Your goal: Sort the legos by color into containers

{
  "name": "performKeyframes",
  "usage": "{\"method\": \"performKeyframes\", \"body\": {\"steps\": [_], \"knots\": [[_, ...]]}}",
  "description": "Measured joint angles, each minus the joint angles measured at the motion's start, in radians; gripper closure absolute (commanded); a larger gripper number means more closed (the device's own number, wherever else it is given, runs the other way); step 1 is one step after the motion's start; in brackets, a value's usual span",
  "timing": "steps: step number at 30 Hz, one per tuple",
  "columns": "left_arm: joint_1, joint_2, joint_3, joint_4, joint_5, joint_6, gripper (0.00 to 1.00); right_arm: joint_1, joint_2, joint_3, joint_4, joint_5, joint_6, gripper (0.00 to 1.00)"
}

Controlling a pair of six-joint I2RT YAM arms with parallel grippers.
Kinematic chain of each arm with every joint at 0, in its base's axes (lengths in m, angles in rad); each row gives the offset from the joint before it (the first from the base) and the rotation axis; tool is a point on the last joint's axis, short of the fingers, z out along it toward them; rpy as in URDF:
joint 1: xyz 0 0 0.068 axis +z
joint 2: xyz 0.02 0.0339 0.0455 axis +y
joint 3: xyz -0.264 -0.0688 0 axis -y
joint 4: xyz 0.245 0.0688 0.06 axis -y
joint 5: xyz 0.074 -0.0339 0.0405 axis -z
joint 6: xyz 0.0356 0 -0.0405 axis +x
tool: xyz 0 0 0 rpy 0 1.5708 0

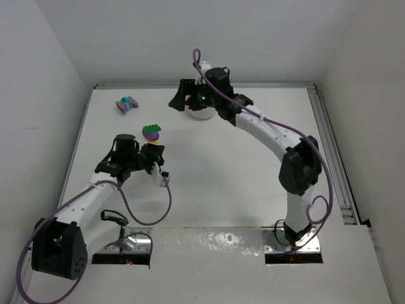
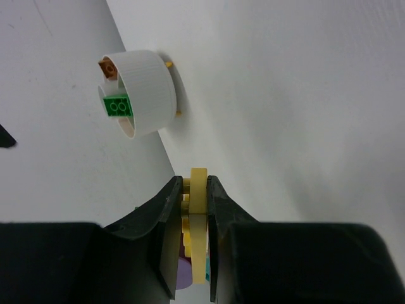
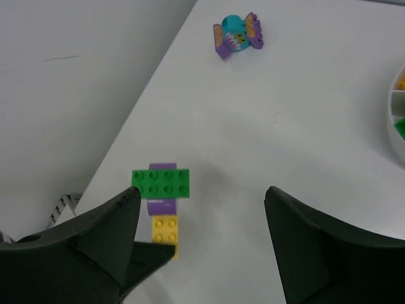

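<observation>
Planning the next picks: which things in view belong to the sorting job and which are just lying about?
Job: green-purple-yellow brick stack in the shut left gripper; teal-purple-orange brick cluster; white divided dish holding a green brick and an orange brick; open right gripper.
Not the job: metal rail along the right side; purple cables.

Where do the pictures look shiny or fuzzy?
Top external view: glare glints on the table at its near edge. Left wrist view: the left gripper, shut on a lego stack, looks soft-edged; the dish is sharp. Right wrist view: the open right gripper is dark, detailless.
</observation>
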State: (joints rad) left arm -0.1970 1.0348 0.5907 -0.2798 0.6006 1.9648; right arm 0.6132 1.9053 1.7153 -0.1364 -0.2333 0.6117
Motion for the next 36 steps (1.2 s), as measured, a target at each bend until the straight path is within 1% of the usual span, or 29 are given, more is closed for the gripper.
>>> {"method": "performKeyframes", "body": {"steps": [3, 5, 7, 9, 10, 13, 15, 16, 18, 20, 21, 25, 28, 31, 34, 36], "knots": [[0.000, -0.003, -0.001, -0.017, 0.024, 0.005, 1.00, 0.016, 0.096, 0.089, -0.013, -0.035, 0.013, 0.16], [0.000, -0.003, -0.001, -0.032, 0.043, 0.007, 1.00, 0.026, 0.141, 0.119, -0.006, -0.074, -0.010, 0.17], [0.000, -0.003, -0.001, -0.044, 0.066, 0.010, 1.00, 0.035, 0.156, 0.110, -0.002, -0.127, -0.057, 0.22], [0.000, -0.004, 0.000, -0.054, 0.090, 0.011, 1.00, 0.037, 0.147, 0.062, 0.028, -0.186, -0.116, 0.26], [0.000, -0.005, 0.002, -0.056, 0.102, 0.010, 1.00, 0.037, 0.135, 0.029, 0.041, -0.214, -0.144, 0.32], [0.000, -0.003, 0.035, -0.062, 0.135, -0.072, 1.00, 0.015, 0.094, -0.064, 0.055, -0.259, -0.259, 0.36], [0.000, 0.002, 0.080, -0.043, 0.159, -0.188, 1.00, -0.011, 0.062, -0.111, 0.053, -0.271, -0.349, 0.41], [0.000, 0.007, 0.104, -0.028, 0.169, -0.260, 1.00, -0.023, 0.046, -0.128, 0.052, -0.275, -0.388, 0.42], [0.000, 0.034, 0.168, 0.007, 0.190, -0.448, 1.00, -0.049, 0.006, -0.165, 0.056, -0.284, -0.457, 0.46], [0.000, 0.074, 0.245, 0.030, 0.208, -0.626, 1.00, -0.071, -0.032, -0.203, 0.072, -0.296, -0.491, 0.47], [0.000, 0.092, 0.279, 0.044, 0.216, -0.711, 1.00, -0.085, -0.053, -0.227, 0.097, -0.305, -0.496, 0.49], [0.000, 0.140, 0.373, 0.115, 0.263, -1.070, 1.00, -0.137, -0.110, -0.322, 0.203, -0.351, -0.481, 0.49], [0.000, 0.158, 0.388, 0.207, 0.303, -1.359, 1.00, -0.173, -0.116, -0.359, 0.246, -0.377, -0.472, 0.48], [0.000, 0.189, 0.404, 0.297, 0.341, -1.617, 1.00, -0.192, -0.119, -0.406, 0.287, -0.414, -0.460, 0.48], [0.000, 0.229, 0.426, 0.376, 0.378, -1.814, 1.00, -0.187, -0.127, -0.462, 0.341, -0.458, -0.451, 0.49], [0.000, 0.255, 0.441, 0.410, 0.420, -1.896, 1.00, -0.180, -0.139, -0.500, 0.369, -0.486, -0.452, 0.49]]}}
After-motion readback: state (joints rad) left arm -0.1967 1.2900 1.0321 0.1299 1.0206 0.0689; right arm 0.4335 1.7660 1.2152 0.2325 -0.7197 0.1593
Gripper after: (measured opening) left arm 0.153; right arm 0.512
